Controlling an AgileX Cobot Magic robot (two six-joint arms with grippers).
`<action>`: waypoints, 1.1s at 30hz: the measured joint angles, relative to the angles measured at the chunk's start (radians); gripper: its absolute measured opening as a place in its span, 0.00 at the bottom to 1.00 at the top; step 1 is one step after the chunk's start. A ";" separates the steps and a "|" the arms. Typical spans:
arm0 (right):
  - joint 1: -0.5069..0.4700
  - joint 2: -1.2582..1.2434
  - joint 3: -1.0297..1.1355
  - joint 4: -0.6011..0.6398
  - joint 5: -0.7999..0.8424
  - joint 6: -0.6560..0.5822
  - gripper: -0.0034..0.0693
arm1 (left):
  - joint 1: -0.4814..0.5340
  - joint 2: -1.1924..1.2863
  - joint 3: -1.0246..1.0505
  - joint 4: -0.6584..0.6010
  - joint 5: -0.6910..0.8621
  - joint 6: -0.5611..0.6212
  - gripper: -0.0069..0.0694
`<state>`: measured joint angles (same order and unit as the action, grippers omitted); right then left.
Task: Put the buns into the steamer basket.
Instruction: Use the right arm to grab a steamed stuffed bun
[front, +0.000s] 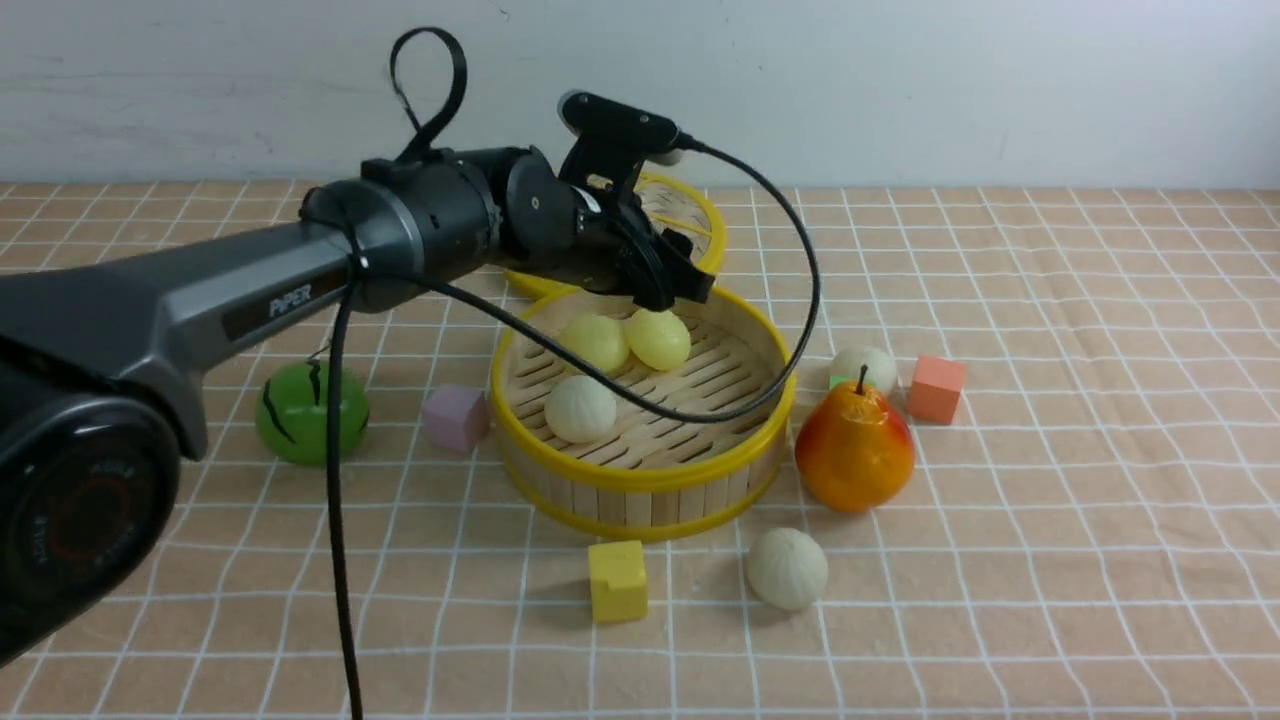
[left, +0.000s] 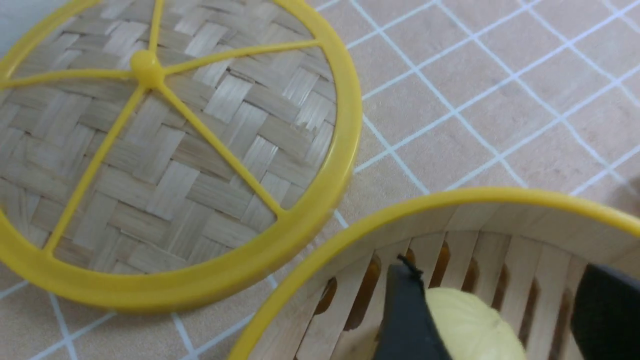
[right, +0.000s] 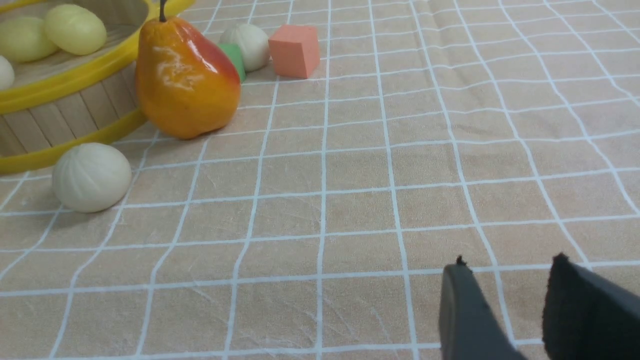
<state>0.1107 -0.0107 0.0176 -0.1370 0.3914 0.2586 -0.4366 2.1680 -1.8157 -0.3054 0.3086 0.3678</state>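
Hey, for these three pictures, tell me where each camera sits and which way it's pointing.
Front: between the arms, facing forward over the table at the steamer basket; the left arm reaches in.
Left wrist: on that arm, looking down at the lid and basket rim; the left gripper straddles a yellow bun.
Right wrist: low over the table, facing the pear; the right gripper shows.
Shared: front and right wrist both show the pear.

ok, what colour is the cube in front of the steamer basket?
Yellow. The cube shows best in the front view.
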 joint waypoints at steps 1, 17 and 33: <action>0.000 0.000 0.000 0.000 0.000 0.000 0.38 | 0.000 -0.036 0.000 -0.019 0.031 0.000 0.63; 0.000 0.000 0.000 0.000 0.000 0.000 0.38 | 0.000 -0.815 0.502 -0.012 0.266 -0.137 0.07; 0.000 0.000 0.000 0.000 0.000 0.000 0.38 | 0.000 -1.774 1.549 -0.045 -0.269 -0.179 0.07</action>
<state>0.1107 -0.0107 0.0176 -0.1370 0.3914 0.2586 -0.4366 0.3938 -0.2667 -0.3509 0.0396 0.1887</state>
